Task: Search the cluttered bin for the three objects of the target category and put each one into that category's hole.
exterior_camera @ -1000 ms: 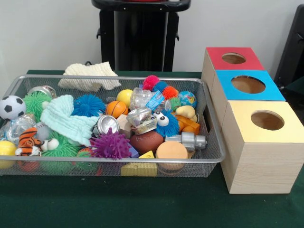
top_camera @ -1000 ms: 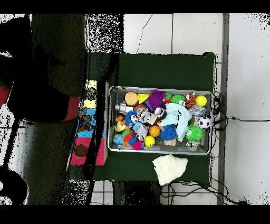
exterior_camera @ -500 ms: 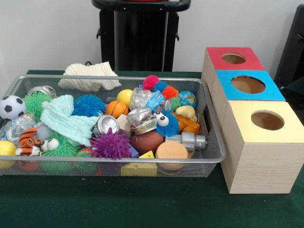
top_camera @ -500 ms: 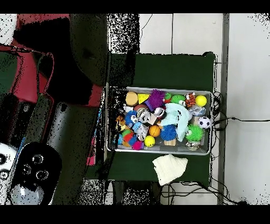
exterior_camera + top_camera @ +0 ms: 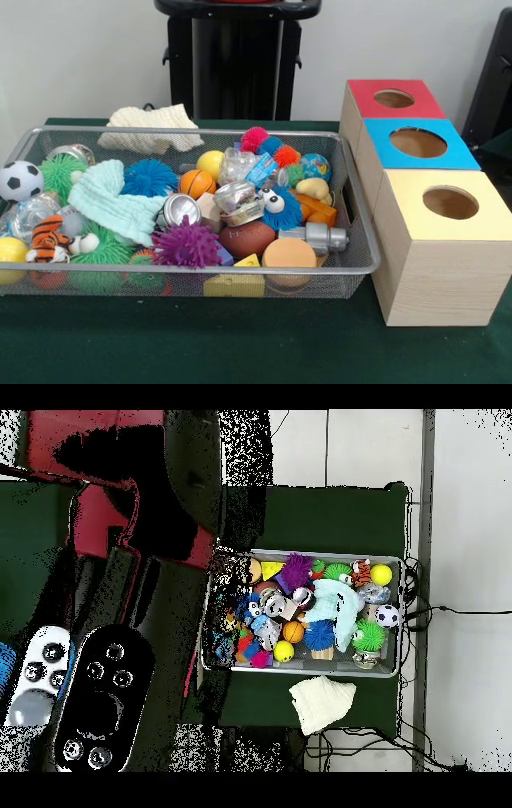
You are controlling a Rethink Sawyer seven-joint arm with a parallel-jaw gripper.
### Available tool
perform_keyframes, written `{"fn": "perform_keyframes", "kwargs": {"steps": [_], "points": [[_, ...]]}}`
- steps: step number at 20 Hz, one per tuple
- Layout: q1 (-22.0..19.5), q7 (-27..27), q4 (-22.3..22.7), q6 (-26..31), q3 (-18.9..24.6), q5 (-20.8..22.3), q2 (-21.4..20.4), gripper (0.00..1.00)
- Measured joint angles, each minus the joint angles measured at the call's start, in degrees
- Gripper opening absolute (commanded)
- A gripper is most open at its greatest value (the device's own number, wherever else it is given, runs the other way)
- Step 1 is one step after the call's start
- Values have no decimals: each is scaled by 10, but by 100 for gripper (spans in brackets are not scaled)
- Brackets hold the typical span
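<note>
bin (image 5: 192, 282) sits low left of frame, packed full. purple spiky ball (image 5: 186, 242) near the front: soft, light, squeezable, best pinched across its body. boxes (image 5: 436, 240) with holes sit right. red arm (image 5: 110, 514) fills overhead's upper left; gripper state, cannot tell.

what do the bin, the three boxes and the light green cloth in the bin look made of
The bin looks like silvery wire mesh, see-through with a solid metal rim. The boxes look like pale wood, grain showing on the sides, with matte red, blue and yellow tops. The light green cloth looks like soft ribbed knit or terry fabric, folded and draped.
</note>
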State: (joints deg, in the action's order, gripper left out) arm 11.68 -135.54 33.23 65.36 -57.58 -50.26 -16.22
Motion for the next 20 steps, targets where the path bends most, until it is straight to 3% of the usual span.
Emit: {"fn": "perform_keyframes", "kwargs": {"steps": [4,20], "points": [[-6,0,0,-28,43,22,0,0],[-37,0,1,-41,128,80,-1,0]]}}
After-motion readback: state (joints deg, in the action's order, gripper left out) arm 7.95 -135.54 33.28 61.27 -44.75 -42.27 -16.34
